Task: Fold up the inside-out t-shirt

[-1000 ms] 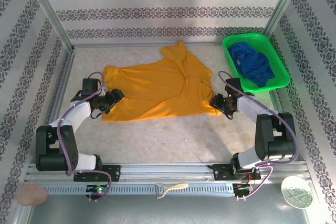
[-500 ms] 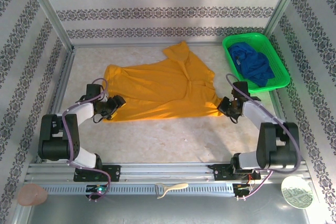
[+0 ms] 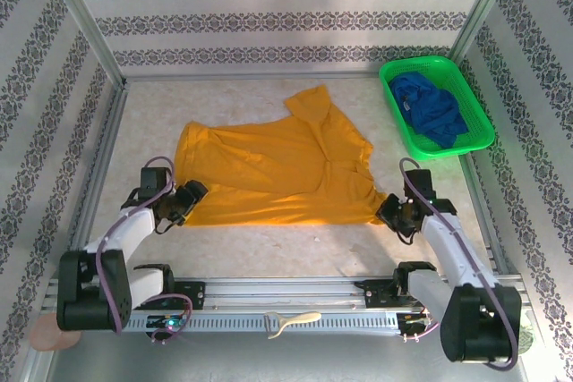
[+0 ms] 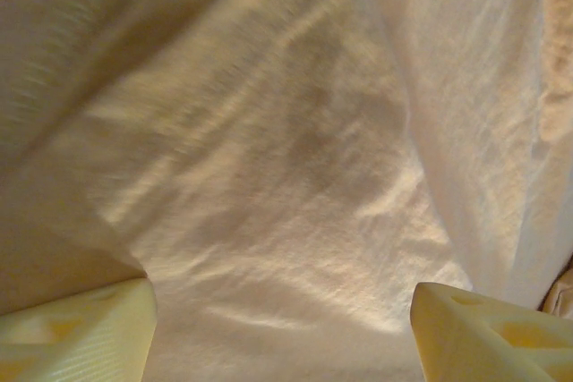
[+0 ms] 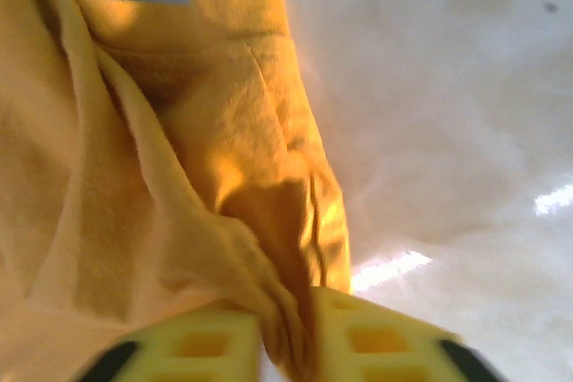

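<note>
The mustard-yellow inside-out t-shirt (image 3: 277, 167) lies spread on the table, plain face up, one sleeve pointing to the far side. My left gripper (image 3: 183, 201) sits at its near left corner. In the left wrist view its fingers (image 4: 76, 333) stand wide apart, and pale, washed-out cloth (image 4: 295, 176) lies flat across the gap of the left gripper (image 4: 282, 301). My right gripper (image 3: 391, 212) is at the near right corner. The right wrist view has the right gripper (image 5: 286, 324) shut on a bunched fold of the yellow shirt (image 5: 179, 158).
A green basket (image 3: 421, 61) holding a deep-blue garment (image 3: 430, 109) stands at the far right. Patterned walls and metal posts enclose the table. On the near ledge lie a white utensil (image 3: 291, 321), a pink object (image 3: 52, 333) and a plate (image 3: 506, 326).
Both arms have drawn back toward the near edge, and the shirt has slid nearer with them. The right gripper has closed on the near right corner.
</note>
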You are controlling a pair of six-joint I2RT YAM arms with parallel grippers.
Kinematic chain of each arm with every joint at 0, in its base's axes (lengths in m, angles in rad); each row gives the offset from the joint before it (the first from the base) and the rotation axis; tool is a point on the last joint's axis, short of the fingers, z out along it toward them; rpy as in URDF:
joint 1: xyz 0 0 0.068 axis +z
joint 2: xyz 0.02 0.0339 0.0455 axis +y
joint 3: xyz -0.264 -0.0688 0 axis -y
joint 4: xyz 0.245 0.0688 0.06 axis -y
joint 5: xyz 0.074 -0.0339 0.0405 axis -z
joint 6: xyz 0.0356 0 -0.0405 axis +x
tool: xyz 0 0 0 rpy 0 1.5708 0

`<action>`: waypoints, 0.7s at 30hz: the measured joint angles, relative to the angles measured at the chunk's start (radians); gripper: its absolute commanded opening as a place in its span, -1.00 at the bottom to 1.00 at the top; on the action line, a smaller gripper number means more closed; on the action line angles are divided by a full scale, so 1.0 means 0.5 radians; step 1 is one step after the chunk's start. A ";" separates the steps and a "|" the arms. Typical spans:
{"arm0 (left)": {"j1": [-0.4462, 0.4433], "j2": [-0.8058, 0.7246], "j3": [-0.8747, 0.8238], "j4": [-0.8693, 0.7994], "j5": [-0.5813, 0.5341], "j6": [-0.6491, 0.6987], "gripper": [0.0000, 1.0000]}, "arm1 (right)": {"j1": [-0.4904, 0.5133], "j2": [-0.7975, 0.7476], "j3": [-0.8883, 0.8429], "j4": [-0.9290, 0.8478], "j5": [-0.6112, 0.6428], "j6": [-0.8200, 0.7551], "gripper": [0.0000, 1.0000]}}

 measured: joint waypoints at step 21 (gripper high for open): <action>0.095 1.650 2.123 -0.589 -0.167 0.690 0.21 | 0.233 1.726 2.364 -0.090 0.016 -0.475 -0.07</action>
